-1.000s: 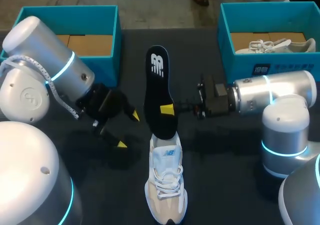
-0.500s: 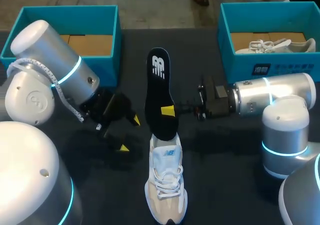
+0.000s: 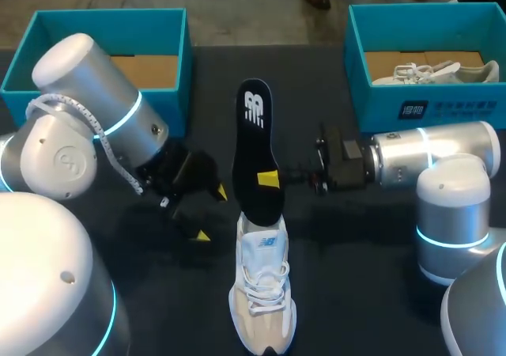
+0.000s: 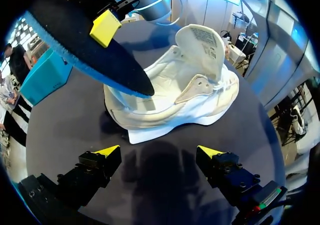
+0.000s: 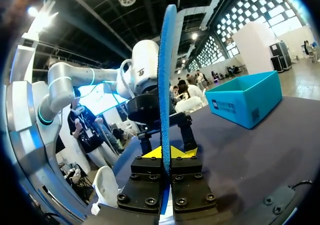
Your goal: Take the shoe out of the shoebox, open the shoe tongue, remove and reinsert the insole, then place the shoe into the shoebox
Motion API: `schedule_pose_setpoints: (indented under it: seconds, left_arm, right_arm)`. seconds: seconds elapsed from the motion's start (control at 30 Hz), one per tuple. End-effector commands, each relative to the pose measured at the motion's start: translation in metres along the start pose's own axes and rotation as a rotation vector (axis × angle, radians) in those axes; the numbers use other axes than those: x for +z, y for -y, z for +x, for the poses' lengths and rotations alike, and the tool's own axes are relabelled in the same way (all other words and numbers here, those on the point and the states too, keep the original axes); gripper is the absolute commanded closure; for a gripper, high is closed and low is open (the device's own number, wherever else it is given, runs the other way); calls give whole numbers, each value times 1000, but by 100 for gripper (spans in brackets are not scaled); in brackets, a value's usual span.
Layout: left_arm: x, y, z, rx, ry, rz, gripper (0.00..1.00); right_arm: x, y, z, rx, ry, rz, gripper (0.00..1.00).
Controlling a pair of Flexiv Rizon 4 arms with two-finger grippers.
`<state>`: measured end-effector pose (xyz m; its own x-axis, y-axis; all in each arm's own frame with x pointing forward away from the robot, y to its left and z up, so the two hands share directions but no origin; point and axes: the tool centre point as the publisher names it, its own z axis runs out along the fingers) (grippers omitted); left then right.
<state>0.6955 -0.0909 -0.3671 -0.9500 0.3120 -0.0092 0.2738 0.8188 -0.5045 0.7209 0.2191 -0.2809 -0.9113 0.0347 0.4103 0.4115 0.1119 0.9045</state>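
Observation:
A white and beige shoe [image 3: 262, 293] stands on the dark table, toe toward the front edge. Above its heel hangs a black insole [image 3: 254, 146], with my right gripper [image 3: 269, 179] shut on its lower part from the right. The right wrist view shows the insole [image 5: 167, 70] edge-on, clamped in that gripper [image 5: 166, 153]. My left gripper [image 3: 212, 213] is open, just left of the shoe's heel. In the left wrist view the shoe [image 4: 175, 92] stands upright ahead of the open left gripper [image 4: 159, 152], tongue raised, and the insole [image 4: 82, 40] hangs over its opening.
An open teal shoebox [image 3: 111, 13] stands at the back left behind my left arm. A second teal shoebox [image 3: 395, 95] at the back right holds another white shoe [image 3: 435, 73]. In the right wrist view a teal shoebox [image 5: 245, 102] stands on the table, off to one side of the gripper.
My left arm has swung right, bringing its open gripper closer to the shoe's heel. The insole and the right gripper have shifted slightly right. The shoe has not moved.

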Motion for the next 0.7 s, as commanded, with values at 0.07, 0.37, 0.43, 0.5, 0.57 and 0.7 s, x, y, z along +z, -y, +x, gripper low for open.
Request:
schedule_pose_setpoints:
  seconds: [0.07,0.37,0.43,0.5,0.57,0.7]
  left_arm:
    - [5,2,-2,0,-6,-10,0]
    - [7,2,-2,-3,-16,-21,0]
    - [7,2,-2,-3,-16,-21,0]
    - [7,2,-2,-3,-16,-21,0]
    - [7,2,-2,-3,-16,-21,0]
    - [7,2,-2,-3,-16,-21,0]
  right_arm:
    - [1,1,2,3,4,1,100]
    - [2,0,6,5,4,-1,100]
    - [3,-1,7,3,4,1,100]
    - [3,-2,7,5,5,0,100]
    - [3,-2,6,9,7,-3,100]
    - [5,-2,7,19,12,-8,100]
